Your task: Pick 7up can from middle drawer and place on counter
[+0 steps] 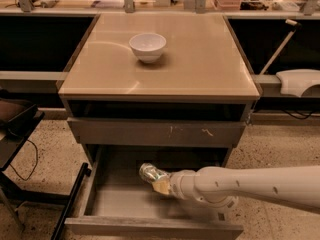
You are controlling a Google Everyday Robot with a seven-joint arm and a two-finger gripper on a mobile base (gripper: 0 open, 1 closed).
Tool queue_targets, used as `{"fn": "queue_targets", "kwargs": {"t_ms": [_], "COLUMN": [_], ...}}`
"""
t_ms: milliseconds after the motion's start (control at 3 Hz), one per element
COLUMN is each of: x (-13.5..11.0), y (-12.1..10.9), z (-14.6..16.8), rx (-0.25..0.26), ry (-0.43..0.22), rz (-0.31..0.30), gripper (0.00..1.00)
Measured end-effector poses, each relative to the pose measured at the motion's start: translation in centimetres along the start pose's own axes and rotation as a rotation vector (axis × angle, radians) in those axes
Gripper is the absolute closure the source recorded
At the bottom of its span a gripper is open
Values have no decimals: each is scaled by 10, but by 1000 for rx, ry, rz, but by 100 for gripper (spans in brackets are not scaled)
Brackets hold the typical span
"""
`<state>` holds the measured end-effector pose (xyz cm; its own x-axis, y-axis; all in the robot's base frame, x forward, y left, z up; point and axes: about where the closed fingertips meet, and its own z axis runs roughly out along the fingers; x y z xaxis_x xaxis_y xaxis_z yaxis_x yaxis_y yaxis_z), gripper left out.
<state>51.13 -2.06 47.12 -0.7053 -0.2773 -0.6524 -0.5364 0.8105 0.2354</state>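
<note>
holding 7up can (149, 173), gripper (160, 185) hangs in middle drawer (120, 203), off its walls.

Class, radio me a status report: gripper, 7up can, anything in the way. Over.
Gripper in open middle drawer, shut on 7up can. Can tilted, not yet on counter. White bowl on counter, toward the back.

Lab workroom (cluttered benches (100, 4), terrazzo floor (45, 154)); gripper (156, 180) grips 7up can (148, 172) in middle drawer (120, 204).
</note>
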Motion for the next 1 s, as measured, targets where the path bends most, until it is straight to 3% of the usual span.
{"fn": "queue_targets", "kwargs": {"t_ms": [333,667,1000], "x": [-7,-33,-61], "y": [-43,-78,-99], "z": [-90,-165,-207], "rx": [107,212,236], "ry": [-26,-57,-101], "rz": [52,47,4], "gripper": [100,100,100]}}
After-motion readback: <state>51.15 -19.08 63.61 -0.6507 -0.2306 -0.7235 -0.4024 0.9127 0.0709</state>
